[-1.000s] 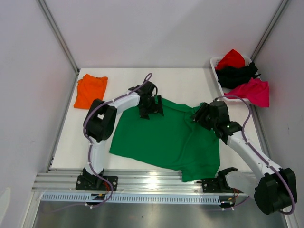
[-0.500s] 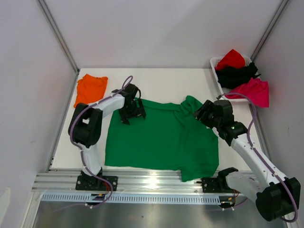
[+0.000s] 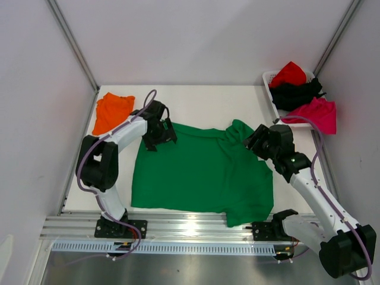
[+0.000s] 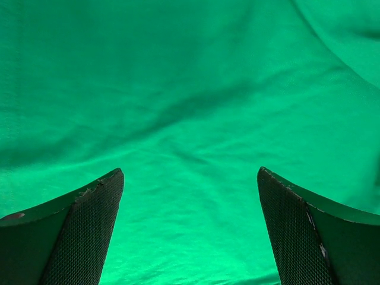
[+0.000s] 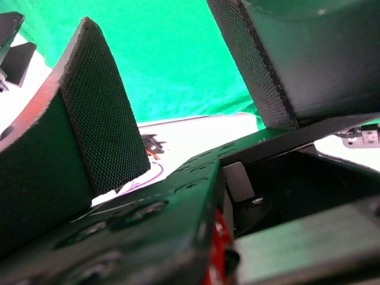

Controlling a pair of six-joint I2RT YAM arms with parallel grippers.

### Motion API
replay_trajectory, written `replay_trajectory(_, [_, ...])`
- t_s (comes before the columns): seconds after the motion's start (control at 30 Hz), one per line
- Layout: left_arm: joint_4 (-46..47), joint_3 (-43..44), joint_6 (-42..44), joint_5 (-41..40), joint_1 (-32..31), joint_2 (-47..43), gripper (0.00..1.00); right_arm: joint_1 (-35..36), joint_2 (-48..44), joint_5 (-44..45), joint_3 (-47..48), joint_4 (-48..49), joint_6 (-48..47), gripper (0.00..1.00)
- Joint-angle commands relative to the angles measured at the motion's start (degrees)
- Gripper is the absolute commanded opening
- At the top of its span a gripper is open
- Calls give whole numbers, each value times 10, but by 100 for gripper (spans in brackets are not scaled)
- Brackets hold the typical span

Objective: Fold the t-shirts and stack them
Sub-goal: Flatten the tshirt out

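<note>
I slid left gripper (image 3: 160,140) to far-left corner of green shirt (image 3: 202,172), jaws spread | right gripper (image 3: 252,141) spread, empty | shirt now lies wider.

The green t-shirt (image 3: 202,172) is soft matt cloth, smooth with shallow wrinkles. The orange t-shirt (image 3: 113,111) at far left is equally matt cloth. The table (image 3: 219,104) is white and matt. The rail (image 3: 190,224) along the near edge is bare metal that catches a bright glare. The basket (image 3: 268,79) at far right is probably white plastic. The left gripper (image 4: 190,175) has black, finely dimpled pads (image 4: 89,231).
</note>
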Motion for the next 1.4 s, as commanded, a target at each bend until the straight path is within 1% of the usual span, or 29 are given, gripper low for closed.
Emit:
replay_trajectory(0.0, [12, 8, -14, 18, -23, -34, 95, -3, 3, -1, 24, -17, 9, 61])
replay_trajectory(0.07, [0, 30, -12, 27, -30, -7, 95, -2, 25, -4, 23, -13, 19, 61])
replay_trajectory(0.23, [-19, 75, -6, 14, -34, 50, 95, 10, 51, -19, 25, 11, 20, 60])
replay_trajectory(0.37, [-40, 123, 4, -1, -33, 78, 95, 11, 52, -11, 30, 16, 11, 61])
replay_trajectory(0.4, [-49, 151, 5, 0, -33, 83, 95, 11, 52, -11, 31, 13, 4, 61])
replay_trajectory(0.47, [-57, 177, 8, -1, -34, 93, 95, 10, 56, 18, 32, 16, -6, 61])
replay_trajectory(0.53, [-66, 196, 7, 0, -32, 104, 95, 4, 68, 29, 28, 30, -17, 61])
replay_trajectory(0.6, [-68, 209, 5, -1, -32, 109, 95, -5, 79, 24, 9, 79, -23, 60])
replay_trajectory(0.67, [-65, 206, 3, 1, -32, 109, 95, -19, 101, -1, -13, 131, -17, 60])
replay_trajectory(0.7, [-65, 207, 3, 3, -32, 106, 95, -25, 109, -4, -37, 192, -9, 60])
replay_trajectory(0.73, [-64, 204, 2, 5, -32, 103, 95, -34, 121, -21, -46, 217, 15, 60])
replay_trajectory(0.77, [-62, 200, 3, 6, -33, 101, 95, -39, 149, -37, -53, 284, 26, 60])
replay_trajectory(0.87, [-59, 190, 6, 5, -33, 91, 95, -46, 205, -59, -55, 340, 67, 60])
replay_trajectory(0.9, [-59, 189, 7, 3, -32, 88, 95, -46, 244, -65, -44, 362, 72, 59])
replay_trajectory(1.0, [-62, 184, 11, -1, -32, 83, 95, -42, 310, -80, -18, 378, 77, 58])
replay_trajectory(1.1, [-56, 175, 12, -1, -32, 80, 95, -40, 357, -86, 10, 379, 70, 56])
replay_trajectory(1.23, [-54, 171, 15, -1, -31, 81, 95, -40, 378, -93, 20, 384, 69, 52])
replay_trajectory(1.37, [-52, 168, 16, 2, -30, 84, 95, -39, 377, -94, 18, 388, 62, 49])
